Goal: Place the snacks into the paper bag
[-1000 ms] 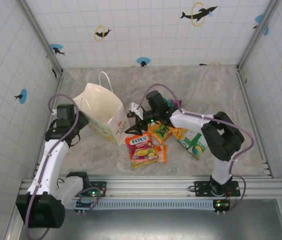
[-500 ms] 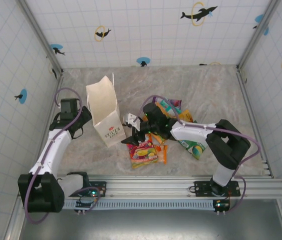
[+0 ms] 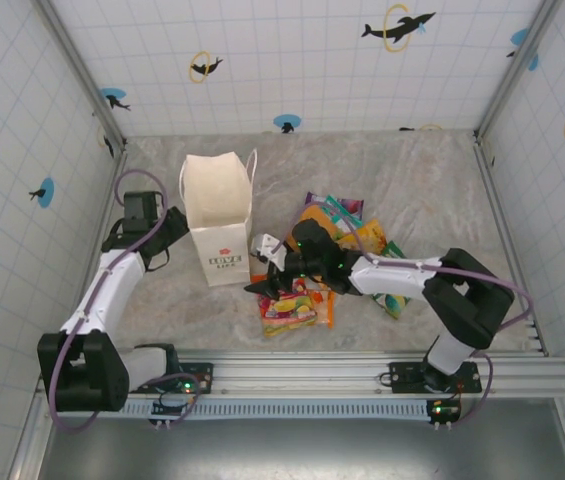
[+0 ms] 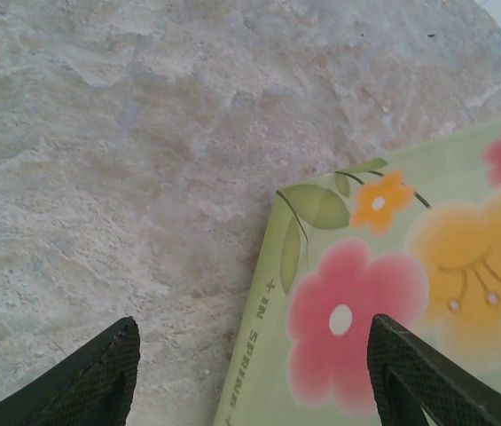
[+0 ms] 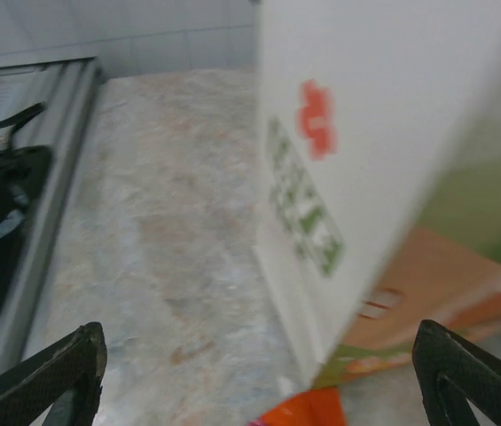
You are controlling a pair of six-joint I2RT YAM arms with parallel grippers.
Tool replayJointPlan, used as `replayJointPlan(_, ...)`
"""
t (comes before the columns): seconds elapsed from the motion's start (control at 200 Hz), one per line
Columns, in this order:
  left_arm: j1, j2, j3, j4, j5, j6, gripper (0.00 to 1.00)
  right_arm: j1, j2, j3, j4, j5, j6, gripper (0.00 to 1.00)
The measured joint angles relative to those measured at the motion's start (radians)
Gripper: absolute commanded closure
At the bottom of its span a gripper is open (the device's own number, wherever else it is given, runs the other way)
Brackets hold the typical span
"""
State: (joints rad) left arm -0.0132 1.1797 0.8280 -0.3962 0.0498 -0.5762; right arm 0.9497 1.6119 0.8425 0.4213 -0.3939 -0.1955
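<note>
A: Two grippers – how do the fingers stand?

B: Both spread wide, nothing clamped. Left gripper is at the left side of the cream-white upright paper carrier bag. On the left wrist cam its dark fingers sit in the bottom corners. The bag's green panel with red and orange flowers fills the lower right, and the right-hand finger overlaps it – contact, can't tell.

A: Right one?

B: Right gripper is low at centre frame, just right of the bag's bottom corner. On the right wrist cam its fingers are far apart, w/ the bag's white face and green lettering across the upper right. A bit of an orange glossy packet pokes in at the bottom edge.

A: Bag?

B: Standing upper left of centre on the marble-look tabletop, mouth open upward.

A: Snacks?

B: All outside it, piled centre-right. Red glossy "FOX'S" packet is lowest, just below the right gripper. Yellow-orange packets and a purple packet lie above the arm, and a green packet is to the right.
</note>
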Motion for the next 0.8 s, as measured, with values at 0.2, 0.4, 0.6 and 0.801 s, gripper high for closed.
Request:
replayJointPlan(0.2,0.043,-0.006,0.000,-0.011,-0.013,-0.001,0.28,-0.011,-0.029,-0.029,0.051,0.156,0.026,0.06)
replayJointPlan(0.4,0.044,-0.013,0.019,-0.066,-0.031,0.000,0.28,-0.013,-0.011,-0.018,0.077,0.189,0.035,0.06)
replayJointPlan(0.6,0.044,-0.093,0.146,-0.196,-0.075,0.019,0.29,-0.014,-0.006,-0.016,0.083,0.215,0.062,0.05)
replayJointPlan(0.801,0.044,-0.262,0.204,-0.294,-0.077,0.050,0.32,-0.020,-0.006,-0.003,0.066,0.225,0.139,0.07)
